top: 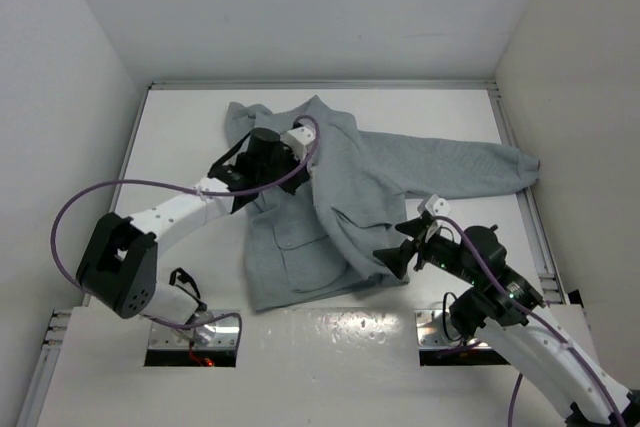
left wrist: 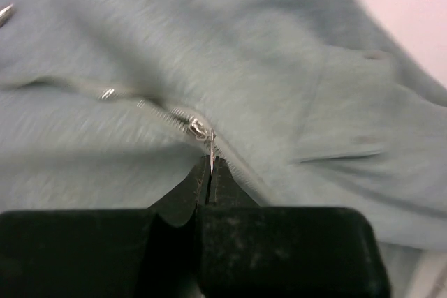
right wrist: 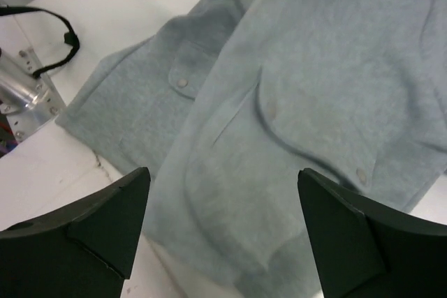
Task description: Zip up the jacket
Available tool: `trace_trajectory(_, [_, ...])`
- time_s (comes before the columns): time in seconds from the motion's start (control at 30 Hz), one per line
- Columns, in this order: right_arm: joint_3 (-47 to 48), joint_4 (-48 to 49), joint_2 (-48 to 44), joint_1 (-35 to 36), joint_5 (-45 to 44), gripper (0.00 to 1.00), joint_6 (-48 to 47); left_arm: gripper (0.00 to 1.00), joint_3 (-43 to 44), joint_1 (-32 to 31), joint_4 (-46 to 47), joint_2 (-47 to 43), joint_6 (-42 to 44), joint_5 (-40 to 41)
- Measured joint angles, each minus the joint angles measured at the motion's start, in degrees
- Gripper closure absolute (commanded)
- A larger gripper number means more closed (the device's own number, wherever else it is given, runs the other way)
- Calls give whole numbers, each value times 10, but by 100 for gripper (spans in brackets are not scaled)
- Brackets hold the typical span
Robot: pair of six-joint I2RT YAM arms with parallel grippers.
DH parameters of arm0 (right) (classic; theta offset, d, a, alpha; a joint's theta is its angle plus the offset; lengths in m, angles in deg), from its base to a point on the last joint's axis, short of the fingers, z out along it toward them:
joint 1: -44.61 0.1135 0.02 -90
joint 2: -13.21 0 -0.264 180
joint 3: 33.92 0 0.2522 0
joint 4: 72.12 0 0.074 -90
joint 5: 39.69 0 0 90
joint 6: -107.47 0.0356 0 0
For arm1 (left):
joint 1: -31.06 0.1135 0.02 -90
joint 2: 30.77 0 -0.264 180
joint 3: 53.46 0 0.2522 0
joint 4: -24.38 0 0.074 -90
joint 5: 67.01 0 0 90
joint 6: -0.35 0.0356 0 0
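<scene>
White table [top: 180, 147] under jacket [top: 352, 185], left jaws tight on zipper pull [left wrist: 208, 148]

The white table [top: 180, 137] is covered at its middle by the large light grey soft fabric jacket [top: 400, 162]. Bare surface is left beside the jacket's left edge, beyond its collar and before its hem. Its upper front is blocked by the black left gripper [left wrist: 209, 172], its hem's right end by the black right gripper [top: 390, 257].
</scene>
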Motion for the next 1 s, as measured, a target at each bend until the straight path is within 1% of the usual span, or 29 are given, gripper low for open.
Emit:
trace_trajectory(0.13, [17,37,28,0,-15,12,-1,100,-6,-57,4,-35,0,-34])
trace_trajectory(0.23, [26,84,75,0,-20,12,7,100,-8,-83,7,-45,-4,-64])
trace_trajectory(0.43, [24,233,246,0,-19,12,71,100,-17,-104,10,-46,-17,-81])
trace_trajectory(0.6, [21,381,388,7,-14,12,122,100,-18,-106,11,-46,-24,-84])
trace_trajectory(0.7, [21,452,453,27,-20,12,136,100,-18,-97,12,-45,-34,-97])
trace_trajectory(0.87, [26,519,530,58,-40,12,136,100,-18,-68,12,-45,-52,-138])
trace_trajectory(1.0, [50,549,595,61,-54,12,136,100,-18,-49,12,-39,-59,-175])
